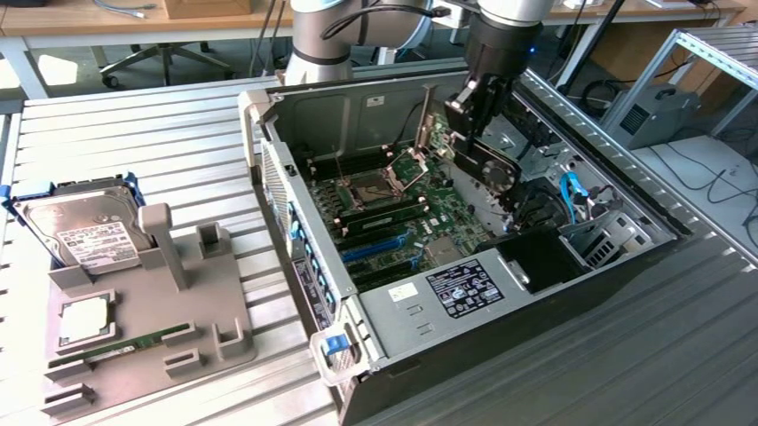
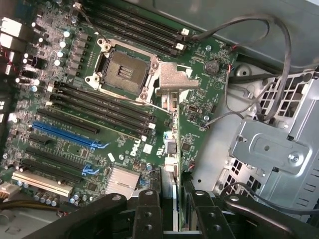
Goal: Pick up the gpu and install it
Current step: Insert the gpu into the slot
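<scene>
Pincer (image 2: pixel 175 216) grips the gpu (image 2: pixel 171 159) edge-on (its faces hidden) above the motherboard (image 2: pixel 199 55).

From where I stand, a ribbed metal counter (image 1: pixel 154 151) spreads across the foreground under uneven light, with a long wooden desk (image 1: pixel 71 19) and a castor chair (image 1: pixel 148 58) behind it, and on the exterior view's right a metal rack (image 1: pixel 720 43), a grey box (image 1: pixel 655 111) and loose cables (image 1: pixel 716 182) on the pale floor (image 1: pixel 666 161).

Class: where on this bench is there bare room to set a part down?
Bare: slatted table between the hard drive and the desks; also beside the case, toward the exterior view's right. Crowded: the grey fixture, and inside the case, where the gripper holds the gpu.
</scene>
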Controlling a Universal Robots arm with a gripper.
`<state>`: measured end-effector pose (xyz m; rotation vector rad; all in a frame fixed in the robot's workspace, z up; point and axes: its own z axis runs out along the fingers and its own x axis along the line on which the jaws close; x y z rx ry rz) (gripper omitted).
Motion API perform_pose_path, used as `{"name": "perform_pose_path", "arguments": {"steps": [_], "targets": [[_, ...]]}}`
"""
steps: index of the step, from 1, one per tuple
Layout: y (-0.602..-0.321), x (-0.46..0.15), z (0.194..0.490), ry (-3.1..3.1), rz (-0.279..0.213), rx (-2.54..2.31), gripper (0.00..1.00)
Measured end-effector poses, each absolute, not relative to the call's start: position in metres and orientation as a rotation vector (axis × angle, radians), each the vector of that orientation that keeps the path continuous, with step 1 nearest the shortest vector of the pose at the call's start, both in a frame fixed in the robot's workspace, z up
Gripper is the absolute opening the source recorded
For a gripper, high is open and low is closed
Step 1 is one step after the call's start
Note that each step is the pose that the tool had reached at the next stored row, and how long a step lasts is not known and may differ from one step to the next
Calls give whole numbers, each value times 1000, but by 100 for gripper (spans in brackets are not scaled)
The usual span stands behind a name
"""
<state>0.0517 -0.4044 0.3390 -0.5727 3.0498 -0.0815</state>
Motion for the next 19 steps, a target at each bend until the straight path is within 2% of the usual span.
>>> {"name": "perform_pose_path", "arguments": {"steps": [19], "targets": [[-404, 52, 339, 2997, -77, -791, 27]]}}
